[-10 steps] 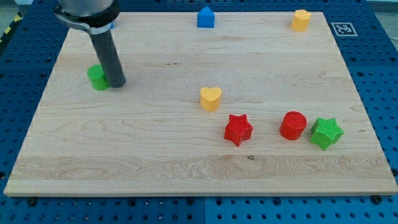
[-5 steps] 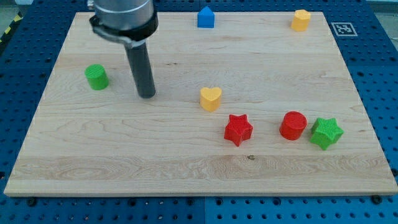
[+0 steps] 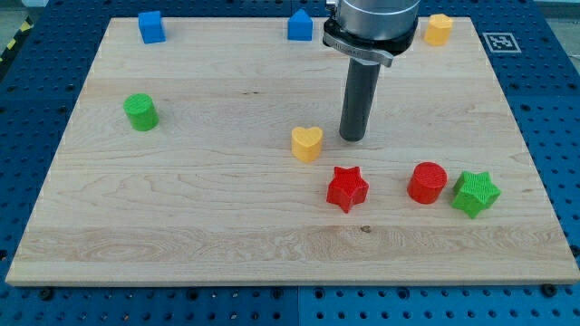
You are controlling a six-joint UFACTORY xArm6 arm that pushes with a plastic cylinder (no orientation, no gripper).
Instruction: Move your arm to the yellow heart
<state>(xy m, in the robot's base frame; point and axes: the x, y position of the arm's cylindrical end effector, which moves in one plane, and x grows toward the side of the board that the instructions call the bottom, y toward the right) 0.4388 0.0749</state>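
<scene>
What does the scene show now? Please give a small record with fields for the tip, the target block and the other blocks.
tip: my tip rests on the board, just to the view's right of the yellow heart, a small gap between
top edge: blue block, blue block, yellow block
view's left: green cylinder
lower right: red star, red cylinder, green star
</scene>
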